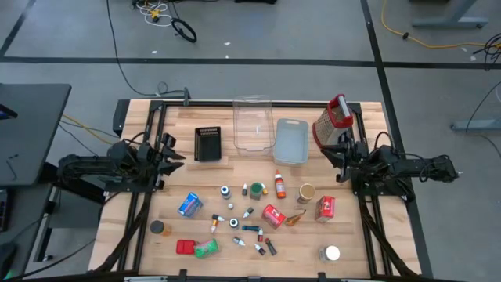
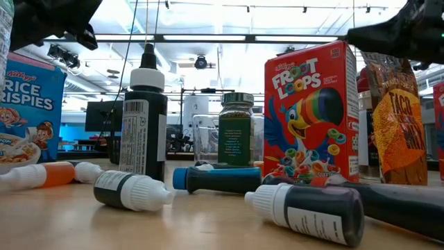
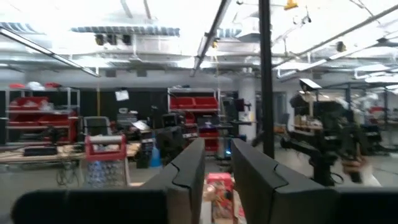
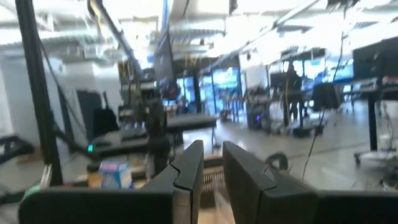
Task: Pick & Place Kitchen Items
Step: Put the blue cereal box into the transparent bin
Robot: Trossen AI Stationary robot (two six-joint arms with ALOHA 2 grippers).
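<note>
The kitchen items lie scattered on the near half of the wooden table (image 1: 141, 117): a blue box (image 1: 189, 205), two red boxes (image 1: 273, 215) (image 1: 326, 208), a brown jar (image 1: 306, 193), a white-lidded jar (image 1: 331, 253) and several small capped bottles (image 1: 249, 229). In the low view a Froot Loops box (image 2: 309, 111) and a dark bottle (image 2: 143, 118) stand upright, while other bottles lie on their sides. My left gripper (image 1: 174, 160) (image 3: 217, 146) hovers at the table's left side, open and with nothing between its fingers. My right gripper (image 1: 335, 155) (image 4: 212, 149) hovers at the right side, also open and holding nothing.
A black tray (image 1: 207, 144), a clear bin (image 1: 252, 123) and a grey-blue tray (image 1: 292, 141) stand in a row at the far middle. A metal grater with a red handle (image 1: 335, 119) stands at the far right, close to my right gripper.
</note>
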